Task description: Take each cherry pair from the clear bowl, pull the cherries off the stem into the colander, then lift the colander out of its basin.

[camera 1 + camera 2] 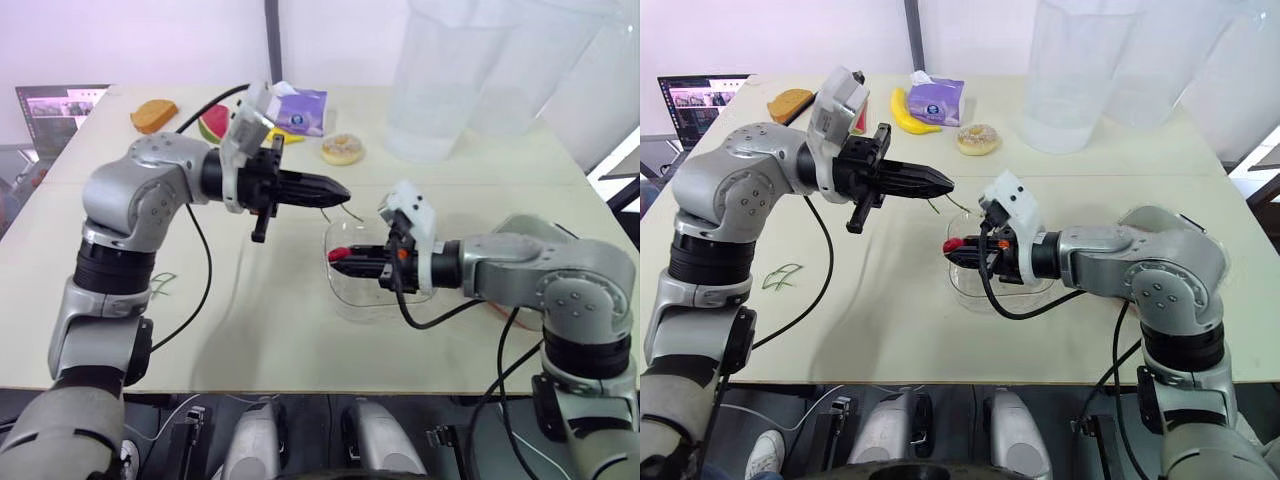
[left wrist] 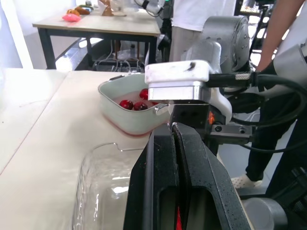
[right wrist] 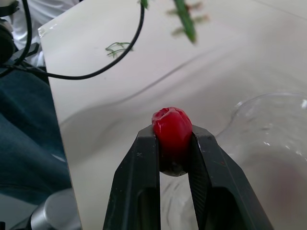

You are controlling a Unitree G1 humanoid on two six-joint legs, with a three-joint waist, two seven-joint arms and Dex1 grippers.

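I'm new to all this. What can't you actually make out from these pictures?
- Colander: the right arm hides it in the head views and covers part of it in the left wrist view, so its cherries cannot be counted.
- Clear bowl: the right gripper and its cherry cover the inside; remaining pairs unclear.
- Stem in the left gripper: blurred and cut off by the right wrist view's edge.

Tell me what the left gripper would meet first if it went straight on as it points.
Probably the white camera mount on the right wrist, just ahead of the left gripper; depth is unclear.
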